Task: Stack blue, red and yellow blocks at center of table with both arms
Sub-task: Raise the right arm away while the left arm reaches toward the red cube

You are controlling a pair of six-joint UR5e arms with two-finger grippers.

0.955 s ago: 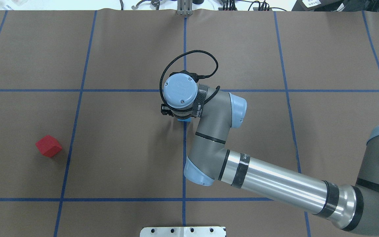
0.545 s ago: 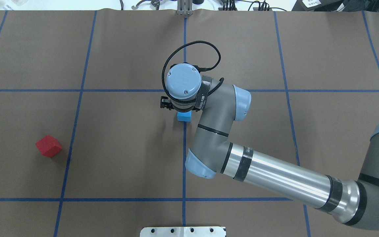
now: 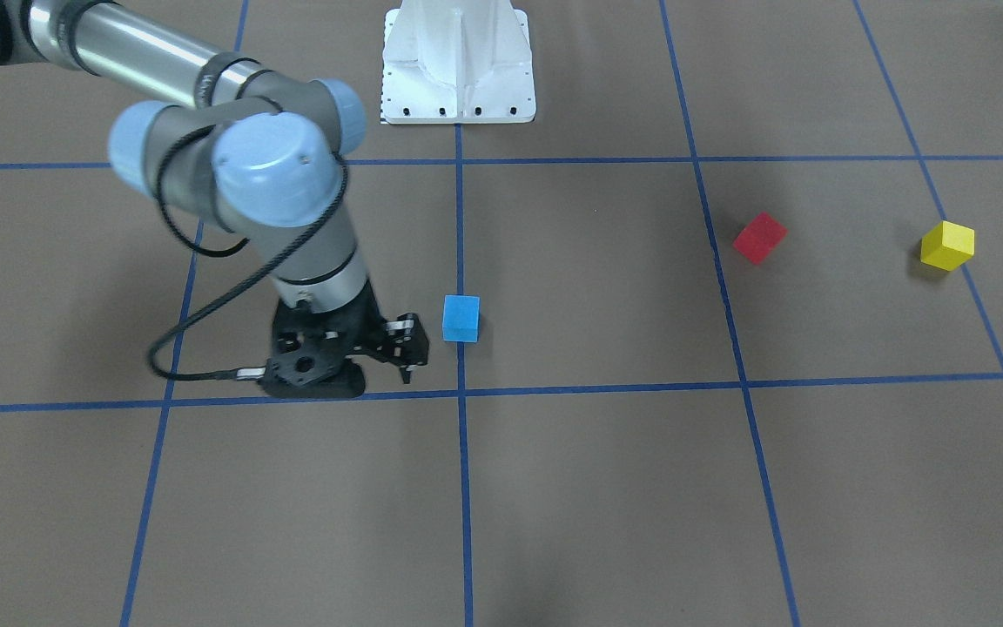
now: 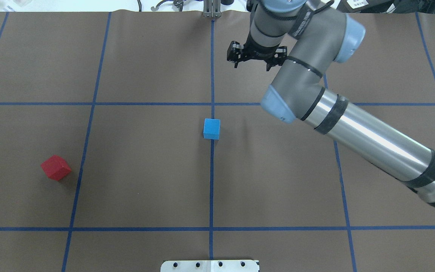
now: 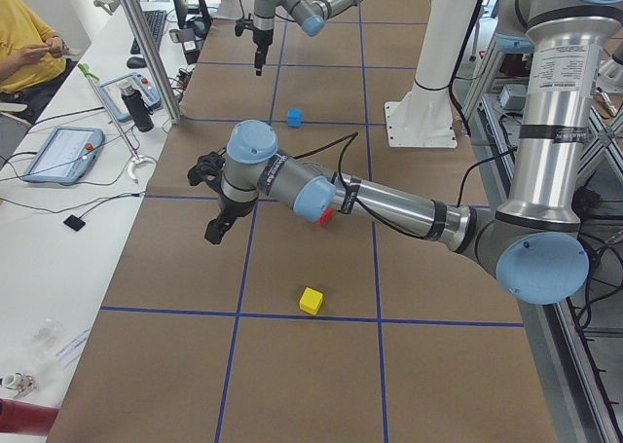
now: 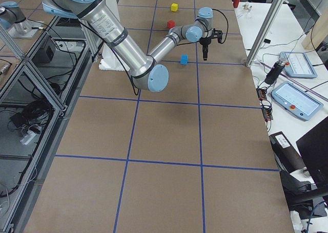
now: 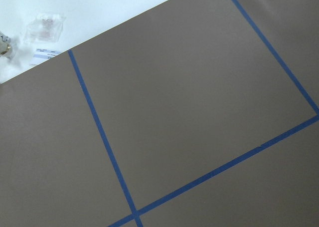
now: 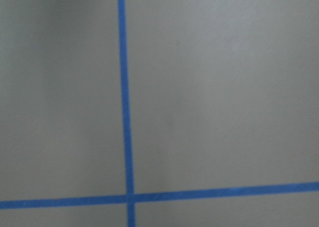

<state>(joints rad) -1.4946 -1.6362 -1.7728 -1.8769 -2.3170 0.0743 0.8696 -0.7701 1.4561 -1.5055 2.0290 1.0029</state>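
The blue block (image 4: 212,129) stands alone on the centre line of the table; it also shows in the front view (image 3: 461,318). My right gripper (image 4: 251,63) is open and empty. It hangs above the table, beyond the blue block and to its right. The red block (image 4: 55,167) lies at the left. The yellow block (image 3: 947,245) lies further out on that side and is only a sliver at the overhead view's left edge. My left gripper (image 5: 212,231) shows only in the exterior left view, near the red block (image 5: 326,217). It is open.
The white robot base plate (image 4: 210,265) sits at the near edge. A metal post (image 4: 212,11) and cables line the far edge. An operator (image 5: 29,54) and tablets (image 5: 60,153) are at the side bench beyond the table.
My right gripper has lifted off the blue block and swung away to the far right. The blue block stays on the centre line, now fully uncovered.
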